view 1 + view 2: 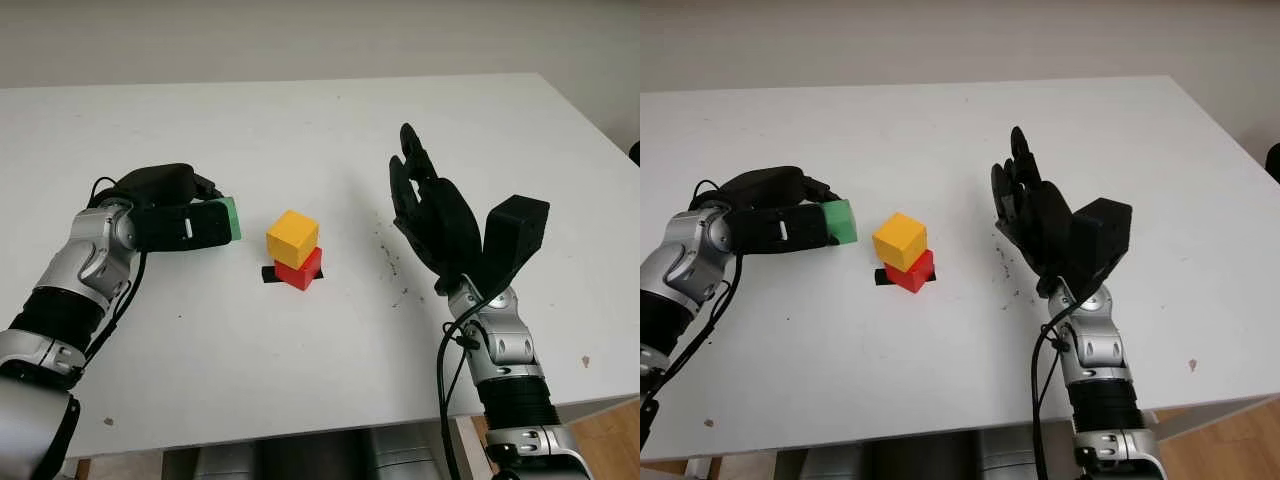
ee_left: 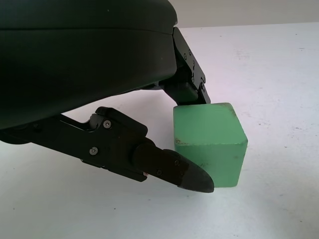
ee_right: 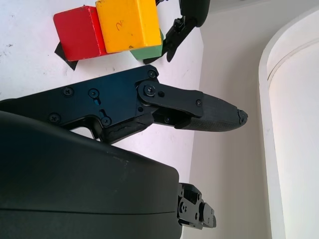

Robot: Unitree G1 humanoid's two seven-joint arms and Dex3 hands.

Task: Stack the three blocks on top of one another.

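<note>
Carrying the last block toward the stack

Gripping the green block (image 1: pixel 230 218) at its fingertips, the left hand (image 1: pixel 185 222) is above the white worktop (image 1: pixel 300 130), just to the left of the two-block stack. The yellow block (image 1: pixel 292 238) sits on the red block (image 1: pixel 299 268), a little skewed, over a black mark (image 1: pixel 269 274). The stack lies directly to the right of the held block, and the yellow top looks well above the block's underside, so I judge the move needs a lift before travelling across. The left forearm reaches in roughly horizontally, fingers pointing toward the stack. The right hand (image 1: pixel 440 215) is open, held about level to the right of the stack, palm toward it.
</note>
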